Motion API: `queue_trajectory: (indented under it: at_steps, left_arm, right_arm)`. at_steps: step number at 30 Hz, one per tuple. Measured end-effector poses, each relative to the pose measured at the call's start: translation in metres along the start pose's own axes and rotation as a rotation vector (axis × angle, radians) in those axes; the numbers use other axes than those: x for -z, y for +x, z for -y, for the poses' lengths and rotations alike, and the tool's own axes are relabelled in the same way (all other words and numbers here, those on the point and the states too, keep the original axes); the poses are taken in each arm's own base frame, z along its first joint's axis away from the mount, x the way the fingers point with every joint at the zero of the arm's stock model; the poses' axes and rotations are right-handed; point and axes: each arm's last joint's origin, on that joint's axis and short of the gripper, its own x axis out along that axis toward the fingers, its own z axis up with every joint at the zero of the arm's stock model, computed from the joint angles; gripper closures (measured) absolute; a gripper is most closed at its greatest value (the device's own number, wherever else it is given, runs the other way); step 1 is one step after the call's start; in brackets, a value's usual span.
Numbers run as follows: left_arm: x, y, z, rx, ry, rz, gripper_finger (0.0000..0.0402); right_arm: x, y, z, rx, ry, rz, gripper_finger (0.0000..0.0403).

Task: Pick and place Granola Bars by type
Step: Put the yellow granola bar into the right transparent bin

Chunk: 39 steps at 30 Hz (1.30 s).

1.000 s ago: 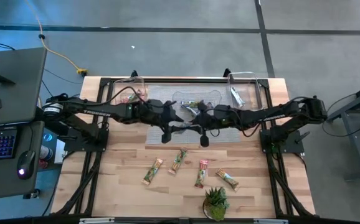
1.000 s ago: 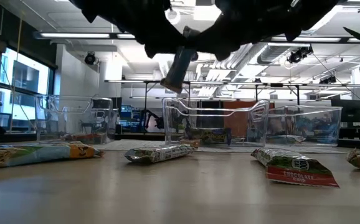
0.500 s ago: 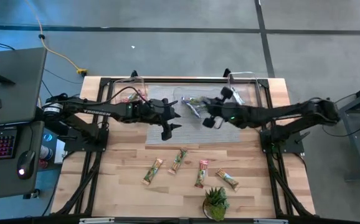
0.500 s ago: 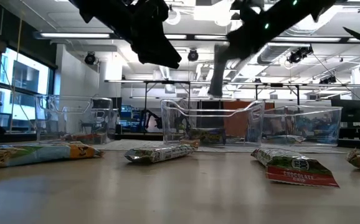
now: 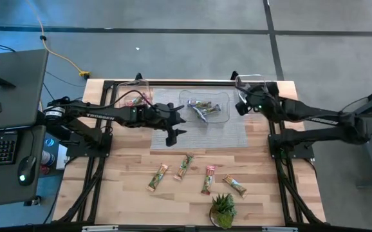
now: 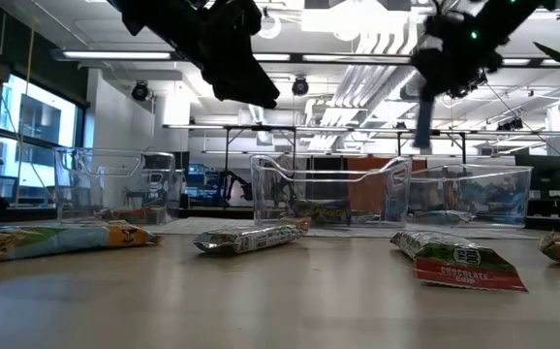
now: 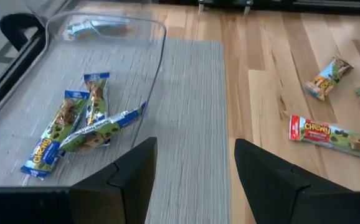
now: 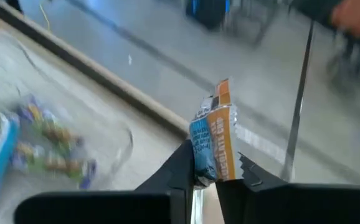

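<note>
Nearest the table's front edge, a small green potted plant (image 5: 223,211); just beyond it, 4 shiny wrapped granola bars in a loose row on the bare light wood table (image 5: 128,193) — a tan-orange one (image 5: 158,176), a green one (image 5: 185,165), a red-ended one (image 5: 208,179), another tan-orange one (image 5: 235,186). Farther back, on and beside a grey woven mat (image 5: 237,134), 3 clear plastic bins: the left bin (image 5: 131,94) with red-and-green bars, the middle bin (image 5: 223,108) with several blue-and-green bars (image 7: 74,121), the right bin (image 5: 257,82) by the far right corner. Over the mat, beside the middle bin, the left gripper (image 5: 173,126) with dark fingers (image 7: 133,171) part open, nothing between them. At the back right, raised above the near wall of the right bin, the right gripper (image 5: 242,103) pinched narrowly on 1 blue-and-orange wrapped bar (image 8: 212,142) — bar upright, lower end hanging down past the fingertips
</note>
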Motion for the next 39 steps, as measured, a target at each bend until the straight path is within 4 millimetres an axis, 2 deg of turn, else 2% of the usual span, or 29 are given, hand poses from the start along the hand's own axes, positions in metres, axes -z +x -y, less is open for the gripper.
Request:
queue_trajectory:
  at_steps: [6,12,19,24,27,31,36,39]
  left_arm:
    - [0.004,0.0,0.0,0.0,0.001,-0.046,0.0192]
    - [0.009,0.0,0.0,-0.001,-0.002,-0.095,0.0192]
    - [0.011,-0.001,0.0,-0.001,-0.001,-0.114,0.0192]
    - [0.011,-0.001,0.0,0.007,-0.002,-0.117,0.0192]
    - [0.012,-0.001,0.001,0.021,-0.007,-0.129,0.0192]
    - [0.016,-0.001,0.001,0.024,-0.034,-0.164,0.0192]
    - [0.022,-0.003,0.004,0.122,-0.11,-0.242,0.0192]
    - [0.025,-0.004,0.008,0.236,-0.17,-0.281,0.0192]
  right_arm:
    - [0.018,0.022,0.005,0.108,0.038,-0.21,0.0374]
    - [0.026,0.049,0.001,0.195,0.008,-0.316,0.0383]
    - [0.039,0.084,0.003,0.31,-0.057,-0.449,0.0313]
    - [0.042,0.096,-0.002,0.303,-0.158,-0.466,0.0273]
    - [0.036,0.094,-0.009,0.276,-0.207,-0.404,0.0263]
    - [0.023,0.079,-0.02,0.183,-0.223,-0.276,0.0263]
    - [0.004,0.042,-0.035,-0.063,-0.232,-0.085,0.0265]
    - [-0.008,0.013,-0.044,-0.323,-0.205,0.062,0.0265]
